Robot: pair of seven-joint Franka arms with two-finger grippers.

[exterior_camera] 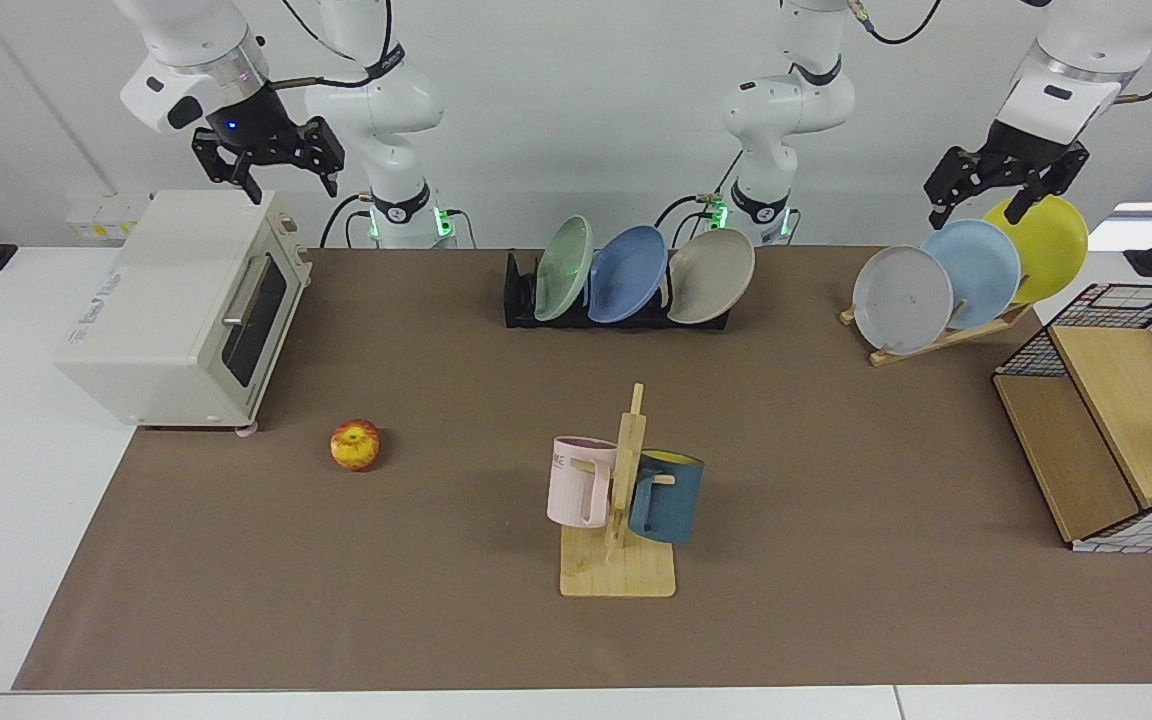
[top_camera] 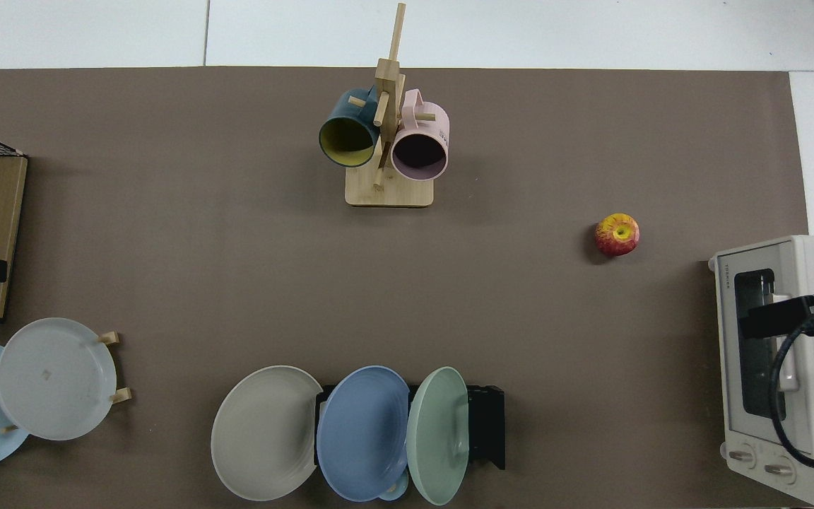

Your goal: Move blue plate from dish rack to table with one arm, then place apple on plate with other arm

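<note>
Blue plate (exterior_camera: 626, 273) in dish rack (exterior_camera: 521, 300) — well apart from raised grippers.

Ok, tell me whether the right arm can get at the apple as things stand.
Probably yes. The apple lies alone on the brown mat, nothing over or against it. The right gripper hangs open above the toaster oven, which stands beside the apple, not across the way down.

The pink mug (exterior_camera: 581, 480) shows the letters "ME"; other print is unreadable.

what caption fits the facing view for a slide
Both grippers, left and right, hover open; blue plate in dish rack, apple on table.
</note>
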